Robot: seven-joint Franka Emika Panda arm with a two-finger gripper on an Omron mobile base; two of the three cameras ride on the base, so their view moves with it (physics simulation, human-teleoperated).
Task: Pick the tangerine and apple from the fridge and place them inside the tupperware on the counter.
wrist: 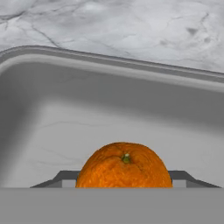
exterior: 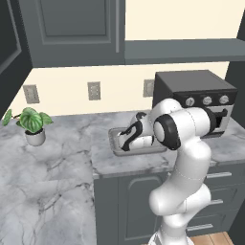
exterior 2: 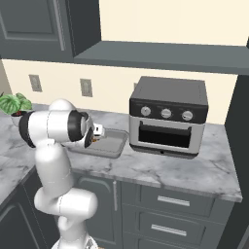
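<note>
the arm reaches over the marble counter (exterior: 62, 158) and its hand dips into the tupperware (exterior: 115, 143), which sits mid-frame in the left base view, just left of the toaster oven (exterior: 201, 98). in the right base view the same tray (exterior 2: 114, 146) lies left of centre, beside the toaster oven (exterior 2: 168, 116), with the arm's wrist hanging over its near left end.

in the hand view the gripper (wrist: 124, 175) is clamped on the tangerine (wrist: 124, 166), a bright, dimpled orange ball with a small green stem spot, sitting at the bottom centre of the frame between the two dark finger tips (wrist: 61, 178). behind it the grey floor and far wall of the tupperware (wrist: 109, 87) span the frame, so the fruit is held within the tray's rim; i cannot tell whether it touches the floor.

a potted plant (exterior: 32, 123) stands on the counter at the left of the left base view.
</note>
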